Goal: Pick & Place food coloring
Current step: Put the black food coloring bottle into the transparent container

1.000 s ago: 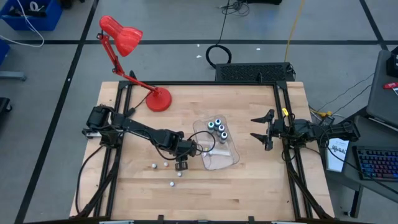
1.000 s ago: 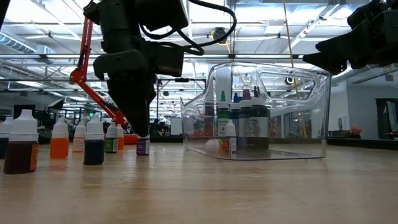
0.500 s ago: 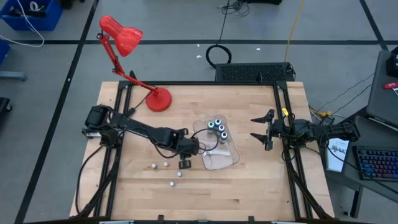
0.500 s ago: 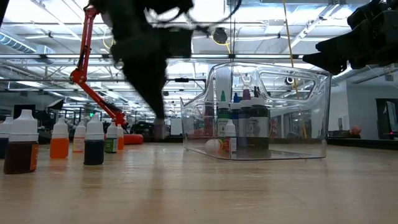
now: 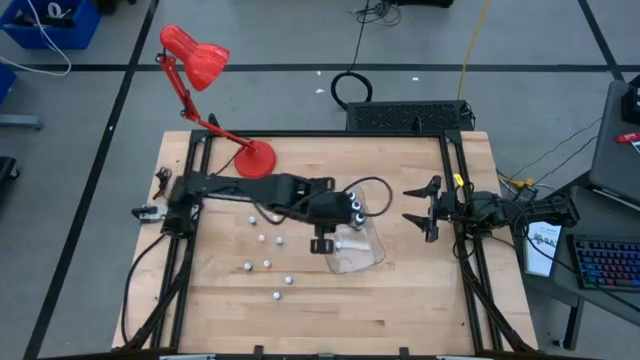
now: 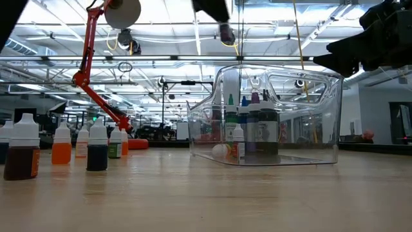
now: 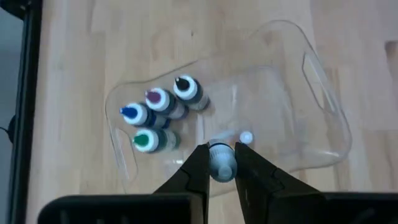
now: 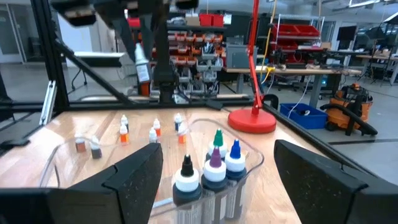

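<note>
A red desk lamp (image 5: 205, 75) stands at the table's far left corner, its base (image 5: 256, 160) on the wood. On the wooden table (image 5: 400, 290) a scatter of small food coloring bottles (image 5: 266, 265) lies loose, well to the left of the left gripper's fingers; in the low view they stand upright in a row, among them a brown one (image 6: 21, 154), an orange one (image 6: 61, 152) and a dark blue one (image 6: 97, 153). The left gripper (image 5: 321, 243) hangs above the clear plastic tray (image 5: 372, 256), its fingers (image 7: 194, 169) closed on a small whitish bottle (image 7: 220, 165) pinched between them, held clear of the tray floor. Beyond the fingertips, inside the tray, four larger bottles stand upright in a tight cluster: a blue-topped one (image 7: 133, 114), a green-topped one (image 7: 148, 140), a purple-topped one (image 7: 159, 100) and a dark-tipped one (image 7: 186, 89). A tiny white-capped bottle (image 7: 247, 137) sits in the tray just beside the held bottle. To the right, the right gripper (image 5: 424, 211) waits off the tray's right edge with its fingers (image 8: 134, 180) spread wide and nothing between them, pointing toward the tray and the bottle cluster.
</note>
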